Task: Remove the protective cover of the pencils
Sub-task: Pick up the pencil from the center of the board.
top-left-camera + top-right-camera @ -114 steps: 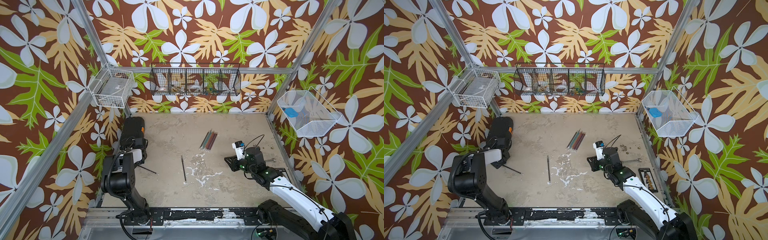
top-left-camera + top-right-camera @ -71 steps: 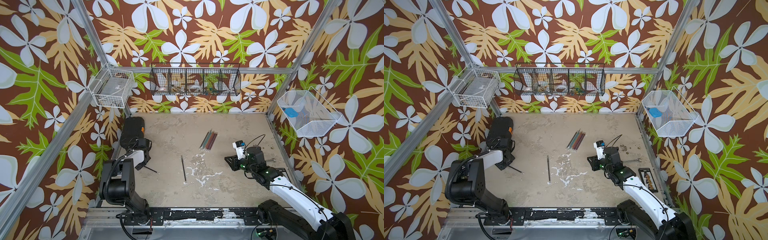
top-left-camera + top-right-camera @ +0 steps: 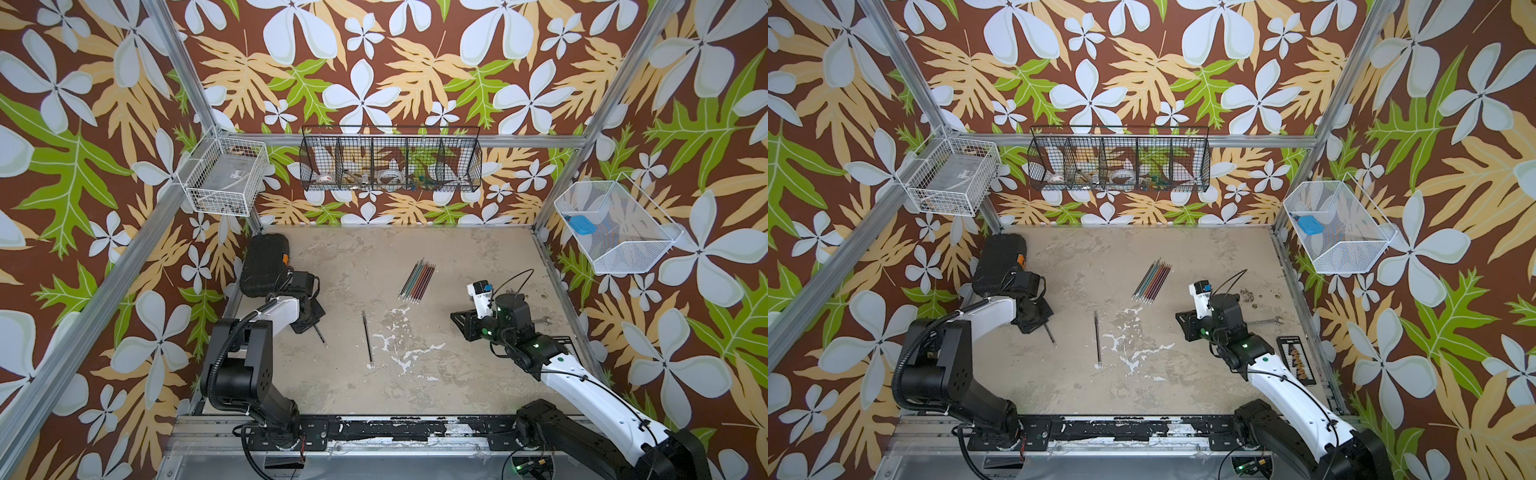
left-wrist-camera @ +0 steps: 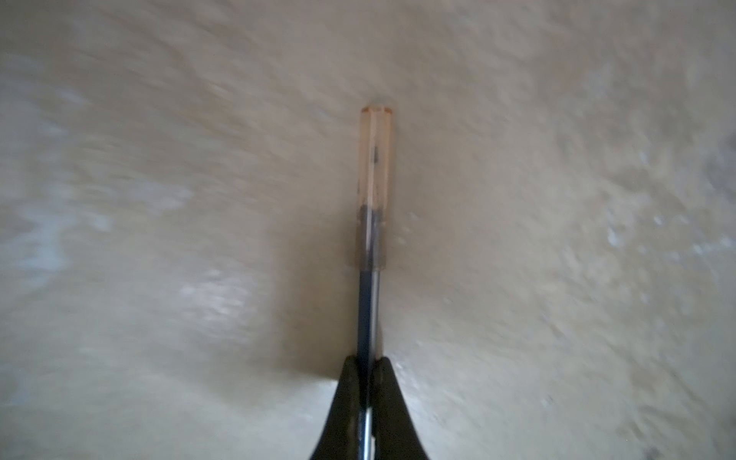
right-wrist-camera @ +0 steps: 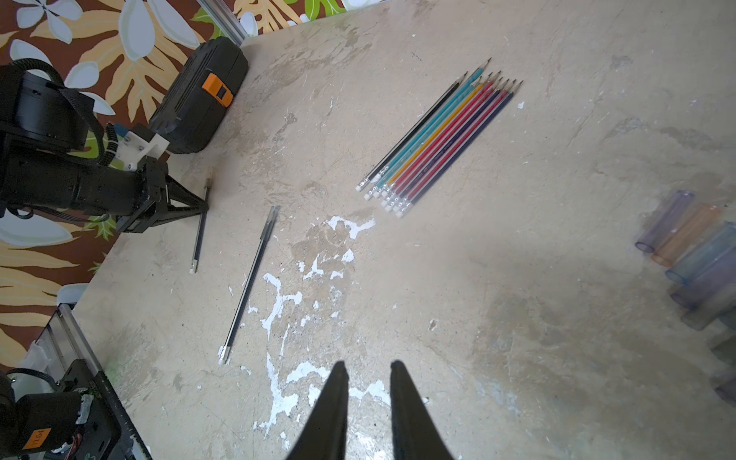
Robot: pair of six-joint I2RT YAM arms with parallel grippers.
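Pencils (image 3: 417, 280) are lying in a tidy row in the middle of the table (image 3: 478, 257) in both top views, with their points bare, so most of the job is looking done. Nearer the left arm, the left gripper (image 3: 312, 326) is gripping a dark pencil (image 3: 321, 337). A second dark pencil (image 3: 367, 338) is lying loose between the arms, and the right gripper (image 3: 459, 322) is hovering well apart from all of them. Print on the right arm's white mount (image 3: 478, 295) is too small to read.

In the left wrist view, the fingers (image 4: 350, 382) are clamping together on the dark pencil's shaft. A clear cap (image 4: 374, 159), tinted orange, is sitting over its tip, so this cover is left to pull.

In the right wrist view, the fingers (image 5: 334, 398) are standing slightly apart, holding nothing. Loose caps (image 5: 693, 255) are lying together well apart from the row. The second dark pencil seems to be wearing its cap too. An orange tag (image 5: 36, 438) on black hardware by the front rail is showing something like "YL04", though it is blurred.
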